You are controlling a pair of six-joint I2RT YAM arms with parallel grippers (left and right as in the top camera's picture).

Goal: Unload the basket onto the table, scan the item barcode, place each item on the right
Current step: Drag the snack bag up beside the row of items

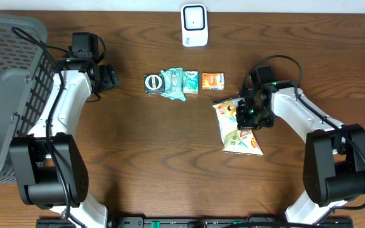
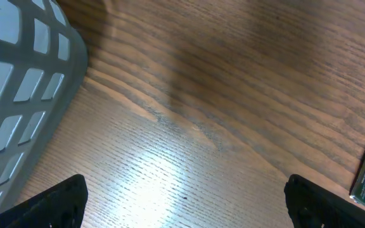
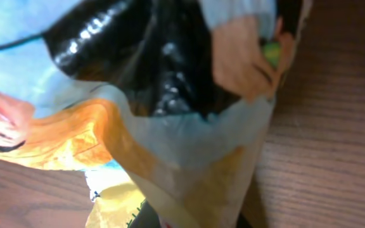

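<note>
A white barcode scanner (image 1: 194,25) stands at the table's far edge. A pale snack bag with orange print lies at centre right. My right gripper (image 1: 253,111) is down over it. In the right wrist view a snack bag (image 3: 170,139) fills the frame and runs down between the dark fingertips of my right gripper (image 3: 198,218), which is shut on it. My left gripper (image 1: 108,77) hangs wide open over bare wood beside the basket, and the left wrist view shows nothing inside the left gripper (image 2: 192,206).
A row of small items lies in the middle: a dark green square pack (image 1: 153,83), a teal packet (image 1: 172,82), a green box (image 1: 191,82) and an orange box (image 1: 213,80). A grey mesh basket (image 1: 8,95) fills the left side, and its wall (image 2: 18,95) is close to my left gripper.
</note>
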